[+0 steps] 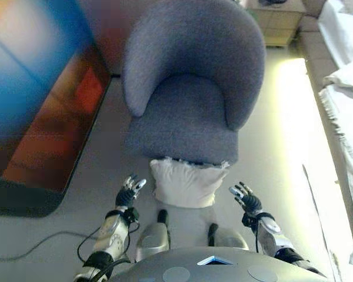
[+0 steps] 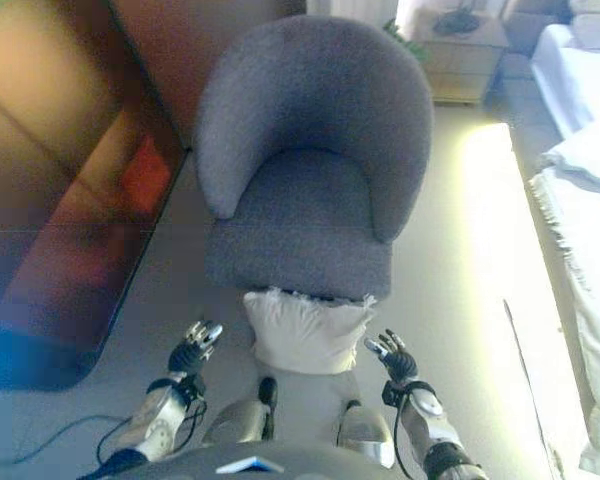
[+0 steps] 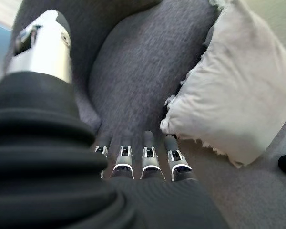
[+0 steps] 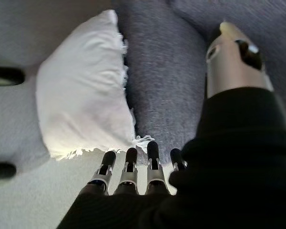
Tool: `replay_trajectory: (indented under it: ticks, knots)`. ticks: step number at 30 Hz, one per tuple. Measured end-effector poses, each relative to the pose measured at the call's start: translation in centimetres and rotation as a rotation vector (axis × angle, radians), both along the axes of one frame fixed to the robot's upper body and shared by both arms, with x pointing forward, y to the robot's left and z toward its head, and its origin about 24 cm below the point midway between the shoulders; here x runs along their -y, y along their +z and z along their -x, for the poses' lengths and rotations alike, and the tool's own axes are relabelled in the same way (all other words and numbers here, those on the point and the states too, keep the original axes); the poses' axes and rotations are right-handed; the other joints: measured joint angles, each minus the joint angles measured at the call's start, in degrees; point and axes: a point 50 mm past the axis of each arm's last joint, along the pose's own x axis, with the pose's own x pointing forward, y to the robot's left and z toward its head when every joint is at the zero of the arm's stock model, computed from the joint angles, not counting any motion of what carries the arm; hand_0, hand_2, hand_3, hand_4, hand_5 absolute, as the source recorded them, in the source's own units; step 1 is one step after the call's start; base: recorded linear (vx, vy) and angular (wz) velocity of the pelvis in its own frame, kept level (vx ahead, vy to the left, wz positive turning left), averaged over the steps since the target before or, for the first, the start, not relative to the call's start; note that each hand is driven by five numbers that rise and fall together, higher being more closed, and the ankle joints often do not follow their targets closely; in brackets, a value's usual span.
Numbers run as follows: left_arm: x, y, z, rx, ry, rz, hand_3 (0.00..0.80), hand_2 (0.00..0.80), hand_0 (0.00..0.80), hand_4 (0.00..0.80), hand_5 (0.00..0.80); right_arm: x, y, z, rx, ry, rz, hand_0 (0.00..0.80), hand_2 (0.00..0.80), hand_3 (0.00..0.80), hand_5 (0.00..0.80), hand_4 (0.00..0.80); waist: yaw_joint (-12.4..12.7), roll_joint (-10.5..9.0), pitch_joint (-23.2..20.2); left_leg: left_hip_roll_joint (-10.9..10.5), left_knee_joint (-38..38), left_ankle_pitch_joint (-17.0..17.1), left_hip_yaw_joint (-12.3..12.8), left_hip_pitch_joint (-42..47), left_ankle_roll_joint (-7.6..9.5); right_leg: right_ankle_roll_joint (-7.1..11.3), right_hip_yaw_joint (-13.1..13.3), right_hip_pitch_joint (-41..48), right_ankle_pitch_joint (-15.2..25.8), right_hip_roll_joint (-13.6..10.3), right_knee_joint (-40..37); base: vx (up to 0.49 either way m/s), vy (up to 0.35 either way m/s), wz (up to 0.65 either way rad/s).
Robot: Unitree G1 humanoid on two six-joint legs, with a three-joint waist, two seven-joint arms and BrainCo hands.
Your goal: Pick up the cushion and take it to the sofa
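Note:
A white fringed cushion (image 1: 185,183) lies on the floor, leaning against the front of a grey-blue round-backed armchair (image 1: 191,88). My left hand (image 1: 130,192) is open just left of the cushion, a short gap from its left edge. My right hand (image 1: 246,198) is open just right of the cushion, also apart from it. In the left wrist view the cushion (image 3: 233,100) lies past my straight fingers (image 3: 148,160). In the right wrist view the cushion (image 4: 83,95) lies past my straight fingers (image 4: 128,169). Neither hand holds anything.
A large dark screen-like panel (image 1: 38,100) stands on the left. White bedding (image 1: 347,94) runs along the right. A small wooden cabinet (image 1: 276,23) stands behind the armchair. A thin cable (image 1: 29,247) crosses the floor at lower left.

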Motion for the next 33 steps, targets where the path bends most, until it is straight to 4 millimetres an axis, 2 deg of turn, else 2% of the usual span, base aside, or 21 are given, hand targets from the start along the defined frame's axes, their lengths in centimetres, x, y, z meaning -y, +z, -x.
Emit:
replay_trajectory:
  ticks: [1, 3, 5, 6, 7, 9, 10, 11, 12, 16, 20, 22, 25, 29, 33]
  knots:
    - [-0.2, -0.5, 0.6, -0.031, -0.001, -0.014, 0.000, 0.000, 0.000, 0.000, 0.000, 0.0, 0.1, -0.2, 0.005, 0.001, 0.001, 0.000, 0.000, 0.000, 0.000, 0.000, 0.03, -0.61, 0.21, 0.14, 2.33, -1.64, 2.19, -0.42, 1.30, -0.14, -1.09, 0.21, 0.21, -1.29, -0.04, 0.054, 0.188, 0.12]
    - [-0.4, -1.1, 1.5, -0.072, -0.013, -0.043, 0.000, 0.000, 0.000, 0.000, 0.000, 0.3, 0.1, -0.2, 0.003, -0.001, 0.008, 0.000, 0.000, 0.000, 0.000, 0.000, -0.08, -0.70, 0.24, 1.50, 6.69, -4.65, 4.30, -1.33, 0.76, 0.19, -2.25, -0.04, 0.36, -2.38, -0.46, 0.019, 0.165, 0.11]
    - [-0.2, -1.0, 1.0, -0.062, -0.046, -0.081, 0.000, 0.000, 0.000, 0.000, 0.000, 1.0, -0.3, 0.5, -0.027, -0.007, 0.024, 0.000, 0.000, 0.000, 0.000, 0.000, -0.26, -0.31, 0.29, 2.29, 6.25, -4.87, 4.01, -1.48, 0.50, 0.77, -2.67, -1.74, 0.70, -2.76, 0.04, 0.028, 0.126, 0.19]
    - [-0.2, -1.0, 0.8, -0.057, -0.068, -0.109, 0.000, 0.000, 0.000, 0.000, 0.000, 1.4, -0.5, 0.8, -0.042, -0.013, 0.036, 0.000, 0.000, 0.000, 0.000, 0.000, -0.26, 0.17, 0.28, 2.26, 4.25, -6.12, 3.96, -0.45, 0.97, 1.55, -2.65, -2.80, 1.02, -2.71, 0.52, 0.007, 0.097, 0.08]
    - [0.1, -0.9, 0.4, -0.048, -0.099, -0.135, 0.000, 0.000, 0.000, 0.000, 0.000, 2.0, -0.5, 0.9, -0.051, -0.024, 0.052, 0.000, 0.000, 0.000, 0.000, 0.000, -0.20, 1.62, 0.33, 2.57, 1.36, -8.75, 3.84, 0.48, 0.10, 2.36, -2.66, -4.14, 1.06, -2.37, 1.94, -0.053, 0.090, 0.16]
    - [-0.2, -0.3, -1.3, -0.019, -0.140, -0.195, 0.000, 0.000, 0.000, 0.000, 0.000, 1.7, -0.5, 0.2, -0.042, -0.026, 0.047, 0.000, 0.000, 0.000, 0.000, 0.000, -0.13, -0.11, 2.57, 0.83, 1.17, -7.65, 4.89, -1.05, 1.50, 3.22, -1.53, -7.34, 0.80, -4.73, 4.24, -0.170, 0.090, 0.11]
    - [-0.3, 0.2, -2.3, 0.012, -0.156, -0.217, 0.000, 0.000, 0.000, 0.000, 0.000, 1.5, -0.1, -0.7, -0.014, -0.011, 0.053, 0.000, 0.000, 0.000, 0.000, 0.000, 0.02, -0.68, 3.38, 0.54, 3.40, -7.98, 5.35, -3.52, 1.71, 3.39, -0.94, -9.47, 0.93, -5.28, 5.42, -0.253, 0.059, -0.10]
    - [-0.5, 0.9, -3.4, 0.054, -0.161, -0.241, 0.000, 0.000, 0.000, 0.000, 0.000, 1.3, 0.6, -2.2, 0.030, 0.000, 0.060, 0.000, 0.000, 0.000, 0.000, 0.000, 0.04, -0.30, 4.75, 0.45, 6.80, -9.11, 5.47, -6.87, 2.05, 3.90, -0.71, -12.53, 1.25, -5.80, 7.60, -0.277, -0.014, -0.18]
    - [-0.6, 2.0, -5.0, 0.106, -0.157, -0.263, 0.000, 0.000, 0.000, 0.000, 0.000, 1.0, 1.6, -4.3, 0.091, 0.007, 0.071, 0.000, 0.000, 0.000, 0.000, 0.000, 0.02, -0.39, 6.94, 0.64, 9.71, -9.80, 5.81, -9.74, 2.39, 4.04, -0.12, -14.95, 1.22, -5.98, 9.03, -0.283, -0.086, -0.17]
    - [0.5, 6.7, -11.1, 0.304, -0.161, -0.320, 0.000, 0.000, 0.000, 0.000, 0.000, -0.1, 6.8, -11.9, 0.303, 0.029, 0.103, 0.000, 0.000, 0.000, 0.000, 0.000, -0.24, 1.69, 14.97, 1.53, 14.71, -9.64, 5.40, -18.60, 2.81, 4.01, 2.26, -23.27, 2.16, -4.54, 13.30, -0.250, -0.099, -0.07]
    - [2.2, 11.0, -14.4, 0.479, -0.143, -0.321, 0.000, 0.000, 0.000, 0.000, 0.000, -1.0, 10.8, -15.9, 0.429, 0.038, 0.132, 0.000, 0.000, 0.000, 0.000, 0.000, -0.28, 1.16, 18.46, 2.18, 18.13, -9.42, 4.27, -25.64, 2.28, 2.19, 2.05, -31.27, 0.62, -4.38, 19.47, -0.104, -0.053, 0.07]
    - [2.4, 11.9, -15.0, 0.510, -0.135, -0.323, 0.000, 0.000, 0.000, 0.000, 0.000, -1.2, 12.3, -17.1, 0.471, 0.036, 0.140, 0.000, 0.000, 0.000, 0.000, 0.000, -0.19, 0.48, 19.36, 2.74, 21.53, -10.27, 3.85, -28.20, 1.58, 1.42, 2.34, -34.26, -0.84, -4.45, 23.24, -0.003, 0.007, -0.02]
    - [2.3, 12.2, -15.1, 0.519, -0.130, -0.335, 0.000, 0.000, 0.000, 0.000, 0.000, -0.6, 13.8, -18.0, 0.515, 0.027, 0.168, 0.000, 0.000, 0.000, 0.000, 0.000, -0.36, 0.45, 19.49, 3.47, 27.92, -12.44, 2.95, -32.97, 0.97, 0.66, 3.29, -39.28, -3.27, -4.19, 29.54, -0.070, 0.025, -0.07]
    - [1.8, 13.5, -15.9, 0.567, -0.126, -0.361, 0.000, 0.000, 0.000, 0.000, 0.000, -0.1, 16.3, -19.4, 0.580, 0.023, 0.207, 0.000, 0.000, 0.000, 0.000, 0.000, -1.57, 0.78, 19.69, 4.09, 37.03, -15.37, 1.83, -41.49, 0.67, -0.15, 4.59, -47.88, -6.35, -4.23, 39.09, -0.073, 0.036, -0.02]
    - [1.9, 15.6, -17.1, 0.642, -0.120, -0.370, 0.000, 0.000, 0.000, 0.000, 0.000, -0.2, 18.6, -20.4, 0.650, 0.011, 0.225, 0.000, 0.000, 0.000, 0.000, 0.000, -1.53, 1.51, 20.15, 4.37, 45.19, -17.44, 0.88, -49.60, 0.29, -0.88, 6.10, -56.45, -8.65, -4.20, 47.67, -0.071, 0.026, -0.01]
